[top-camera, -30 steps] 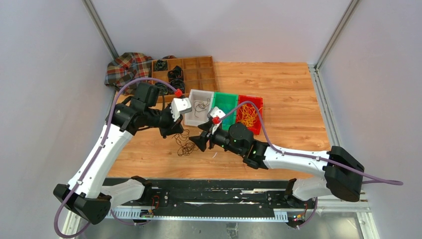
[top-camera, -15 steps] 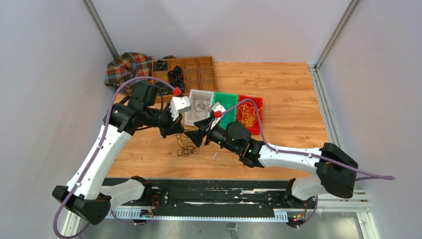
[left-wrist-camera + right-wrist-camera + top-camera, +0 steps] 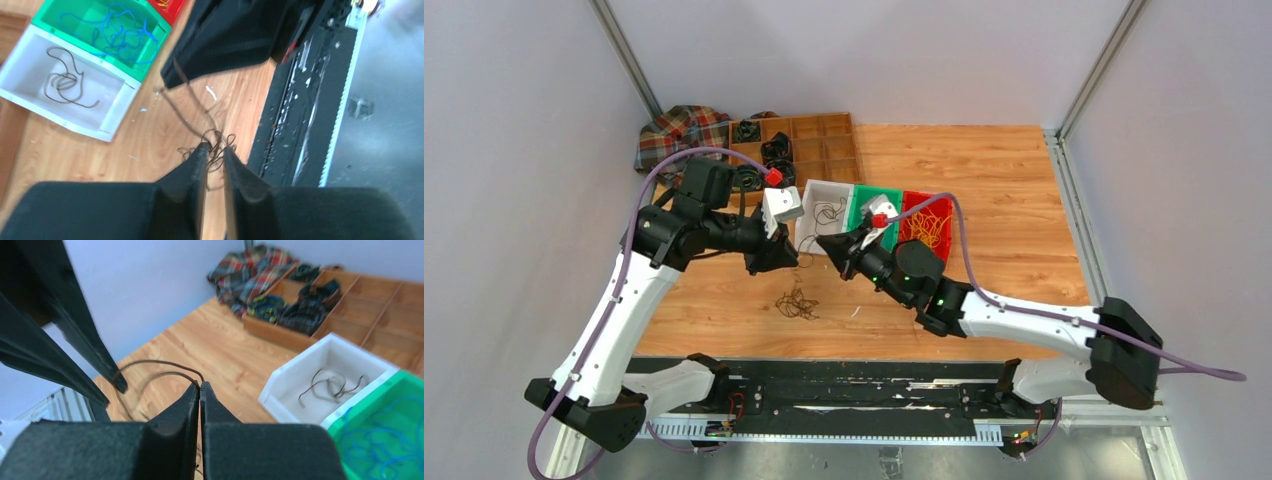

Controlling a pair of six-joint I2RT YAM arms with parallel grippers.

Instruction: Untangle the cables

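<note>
A tangle of thin dark cables [image 3: 797, 303] hangs above the wooden table. My right gripper [image 3: 826, 243] hangs above and behind it, near the white bin. It is shut [image 3: 200, 386] on one dark brown cable strand [image 3: 155, 361], which arcs across to my left gripper's fingertips. My left gripper [image 3: 789, 263] hovers just left of the right one. In the left wrist view its jaws [image 3: 215, 148] stand a narrow gap apart, with the tangle's loops [image 3: 216, 139] showing past the tips. Whether the strand still touches them I cannot tell.
Three bins stand in a row behind the grippers. The white bin [image 3: 829, 190] holds a dark cable, the green bin [image 3: 864, 195] holds blue cables [image 3: 125, 35], and the red bin [image 3: 939, 200] holds yellow ones. A wooden compartment tray [image 3: 819, 140] and a plaid cloth [image 3: 679, 135] lie at the back left.
My right gripper has shut on a strand and drawn back and up toward the bins. My left gripper's jaws have parted slightly and it has risen a little. The tangle still hangs below both.
</note>
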